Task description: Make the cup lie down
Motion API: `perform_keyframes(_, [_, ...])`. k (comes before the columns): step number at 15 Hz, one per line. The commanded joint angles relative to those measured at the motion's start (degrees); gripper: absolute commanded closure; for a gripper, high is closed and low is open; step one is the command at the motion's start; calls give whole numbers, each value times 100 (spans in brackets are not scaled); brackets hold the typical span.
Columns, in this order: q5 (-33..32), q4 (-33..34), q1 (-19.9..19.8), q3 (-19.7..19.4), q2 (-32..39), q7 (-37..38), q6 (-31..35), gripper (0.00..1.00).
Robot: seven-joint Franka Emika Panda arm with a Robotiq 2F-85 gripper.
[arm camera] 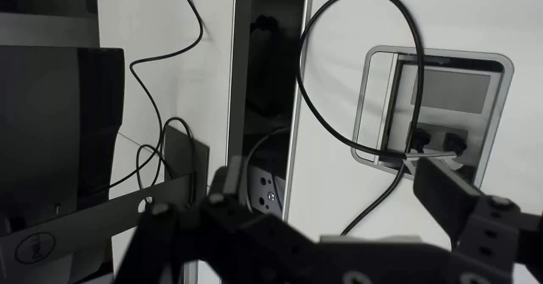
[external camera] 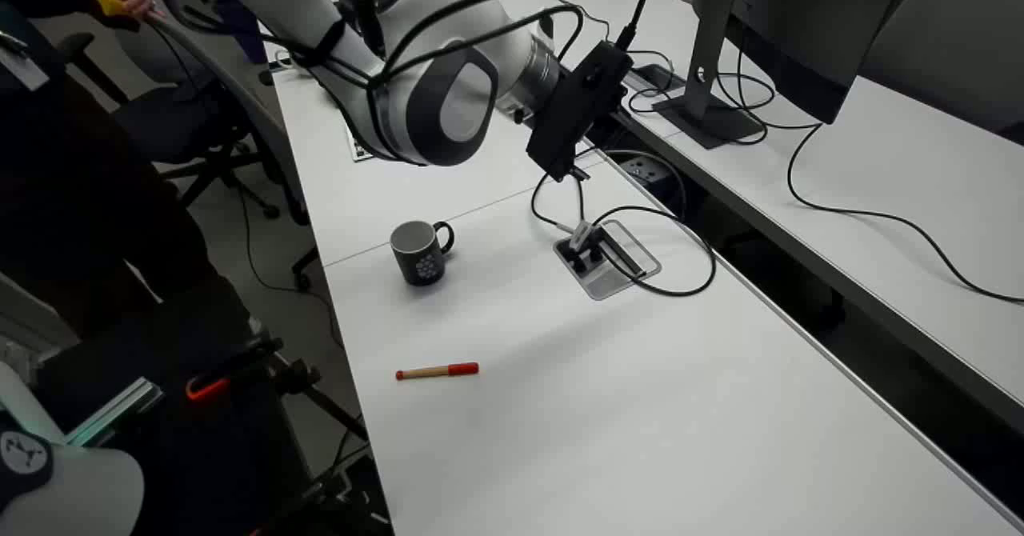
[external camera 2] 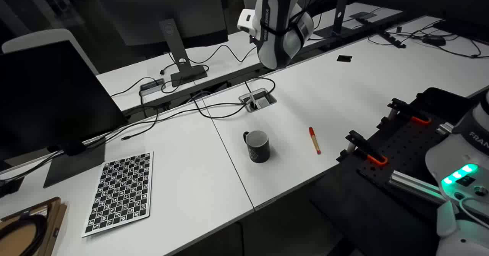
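Observation:
The cup, a dark mug with a paler inside and a loop handle, stands upright on the white table in both exterior views (external camera: 419,266) (external camera 2: 258,151). Its handle points toward the cable box side. It is out of the wrist view. My gripper (external camera: 570,174) is in the air by the table's far edge, above and beside the cable box, well apart from the cup. In the wrist view the gripper (arm camera: 337,176) has its two fingers wide apart with nothing between them. In an exterior view the gripper is hidden behind the arm (external camera 2: 279,30).
An inset cable box (external camera: 598,286) with a looping black cable (arm camera: 322,118) lies under the gripper. A red-tipped pen (external camera: 436,371) lies near the cup. A checkered board (external camera 2: 121,191) and monitors (external camera 2: 53,99) stand farther along. A gap (external camera: 760,272) runs between the two tables.

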Motion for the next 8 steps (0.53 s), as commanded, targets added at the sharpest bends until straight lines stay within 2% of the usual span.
perform_keyframes(1, [-225,-1,17,-73,14,215,3,0])
perform_keyframes(3, [-536,-41,-223,202,-142,191,-55,0])
perform_keyframes(8, [-1727,-143,-1180,1305,-429,31,-222,0])
